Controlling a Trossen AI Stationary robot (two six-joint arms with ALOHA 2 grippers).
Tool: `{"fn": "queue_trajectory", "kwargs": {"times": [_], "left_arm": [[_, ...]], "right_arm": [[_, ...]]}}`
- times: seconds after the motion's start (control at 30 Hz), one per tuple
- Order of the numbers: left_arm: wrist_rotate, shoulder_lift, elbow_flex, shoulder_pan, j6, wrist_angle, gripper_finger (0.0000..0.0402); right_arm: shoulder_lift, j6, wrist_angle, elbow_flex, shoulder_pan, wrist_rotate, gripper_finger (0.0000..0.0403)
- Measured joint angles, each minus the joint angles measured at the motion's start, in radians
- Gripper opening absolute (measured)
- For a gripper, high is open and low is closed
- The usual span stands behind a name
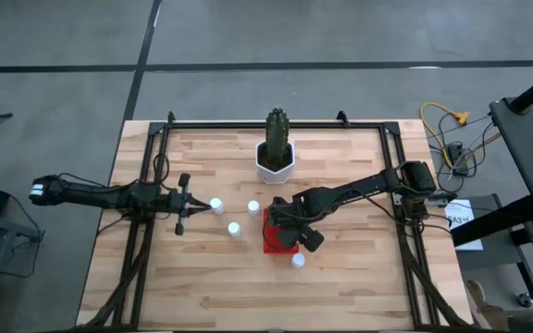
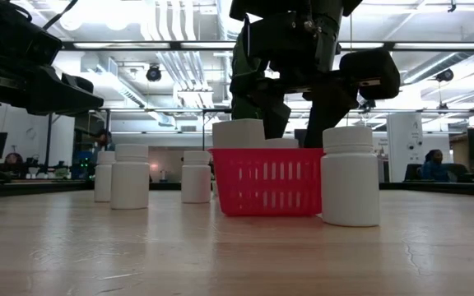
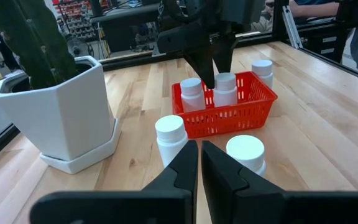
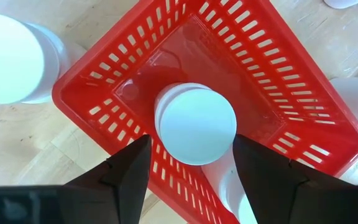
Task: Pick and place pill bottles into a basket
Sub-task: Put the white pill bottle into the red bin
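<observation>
- The right gripper hangs straight above the basket, fingers either side of an upright pill bottle; whether they pinch it is unclear.
- The left gripper, shut and empty, points at the loose pill bottles nearest it.

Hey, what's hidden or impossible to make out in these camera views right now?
- High view: the right gripper covers most of the basket, hiding the pill bottles inside.
- Low view: the basket's front wall screens the lower parts of its contents.
- Left wrist view: the left gripper hides the nearest bottle base.
</observation>
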Motion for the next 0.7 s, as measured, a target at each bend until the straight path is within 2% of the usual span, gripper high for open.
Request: {"fn": "queue_trajectory", "kwargs": {"times": [0.7], "left_arm": [[0.000, 0.000, 0.000, 0.000, 0.000, 0.000, 0.0003]], "right_arm": [[0.000, 0.045, 0.007, 0.007, 0.000, 0.032, 0.0217]]}}
